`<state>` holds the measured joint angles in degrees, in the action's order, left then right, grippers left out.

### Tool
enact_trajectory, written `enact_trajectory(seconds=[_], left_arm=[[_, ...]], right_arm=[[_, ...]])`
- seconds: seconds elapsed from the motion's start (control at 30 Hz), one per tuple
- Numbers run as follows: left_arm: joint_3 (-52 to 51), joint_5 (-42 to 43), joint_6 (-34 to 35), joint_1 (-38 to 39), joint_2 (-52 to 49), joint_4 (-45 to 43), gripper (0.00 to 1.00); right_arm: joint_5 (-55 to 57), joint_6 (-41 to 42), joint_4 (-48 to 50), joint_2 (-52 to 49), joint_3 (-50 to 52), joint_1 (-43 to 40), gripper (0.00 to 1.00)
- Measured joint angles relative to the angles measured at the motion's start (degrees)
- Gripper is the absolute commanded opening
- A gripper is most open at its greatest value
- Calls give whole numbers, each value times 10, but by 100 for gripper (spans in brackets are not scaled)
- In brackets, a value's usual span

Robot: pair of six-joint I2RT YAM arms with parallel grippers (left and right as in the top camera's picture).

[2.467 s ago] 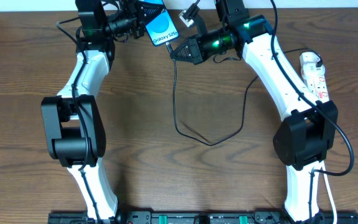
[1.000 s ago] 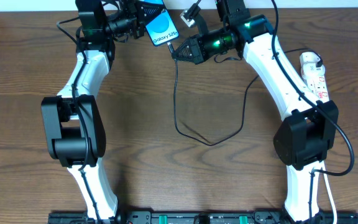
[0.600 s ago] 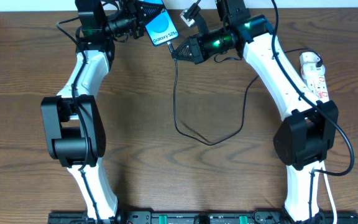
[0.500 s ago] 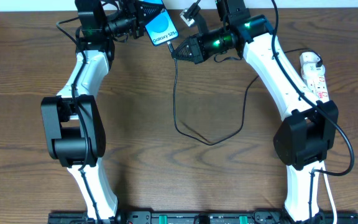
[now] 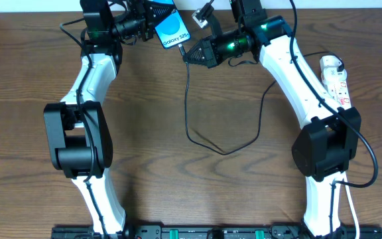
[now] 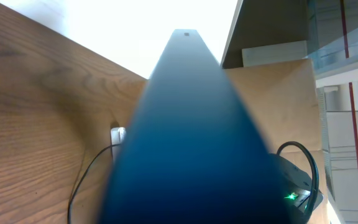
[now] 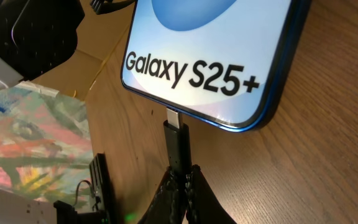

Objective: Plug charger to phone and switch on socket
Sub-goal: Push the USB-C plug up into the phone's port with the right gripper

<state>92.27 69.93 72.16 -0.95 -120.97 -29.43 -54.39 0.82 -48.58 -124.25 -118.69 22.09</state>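
Right tool (image 7: 179, 186) pinched narrow on charger (image 7: 178, 146) plug. Tip meets phone (image 7: 210, 56) port, silver showing, so prob. not fully seated. Left tool (image 5: 144, 20) grips phone, top centre. Socket (image 5: 335, 81), right edge of desk (image 5: 178, 186): switching left to do.

Phone (image 7: 210, 56) fills the top of the shot, screen lit up with a blue round shape and "Galaxy S25+" in black, wooden bench (image 7: 328, 155) behind it. The right gripper (image 7: 182, 177) has its jaws pinched tight on the black plug of the charger (image 7: 178, 146), aimed straight at the phone's bottom edge. The silver tip is touching the port, can't tell how deep it sits. Colourful painted sheet (image 7: 30, 149) off to the left.
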Motion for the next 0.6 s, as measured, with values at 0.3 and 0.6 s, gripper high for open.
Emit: enact_trajectory(seconds=[0.3,0.6], left_arm=[[0,-9,0,6,0,0,8],[0,-11,0,7,0,0,7]], right_arm=[[0,2,0,0,0,0,1],[0,4,0,0,0,0,1]])
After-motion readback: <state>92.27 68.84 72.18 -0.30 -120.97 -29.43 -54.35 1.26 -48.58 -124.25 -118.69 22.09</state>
